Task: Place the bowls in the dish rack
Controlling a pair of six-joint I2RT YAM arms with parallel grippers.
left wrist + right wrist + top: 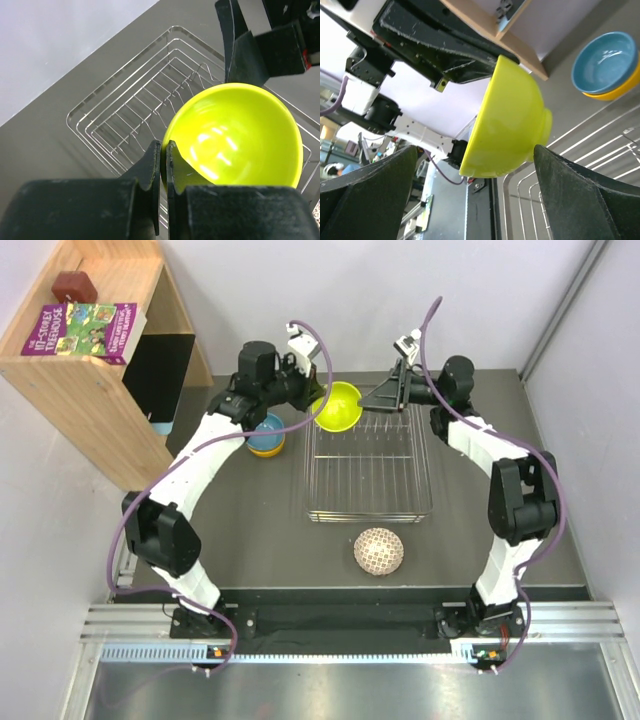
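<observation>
The yellow-green bowl hangs tipped on its side over the dish rack, pinched at the rim by the left gripper reaching in from the left. The right gripper has its dark fingers spread wide either side of the bowl, clear of it. Back on the table, a blue bowl sits nested in an orange bowl.

White-shelled jointed left arm, matching right arm, black motor housings at each joint, purple cables looped alongside both, white wrist camera blocks, matte black wedge-shaped fingers flecked with pale scuffs.
</observation>
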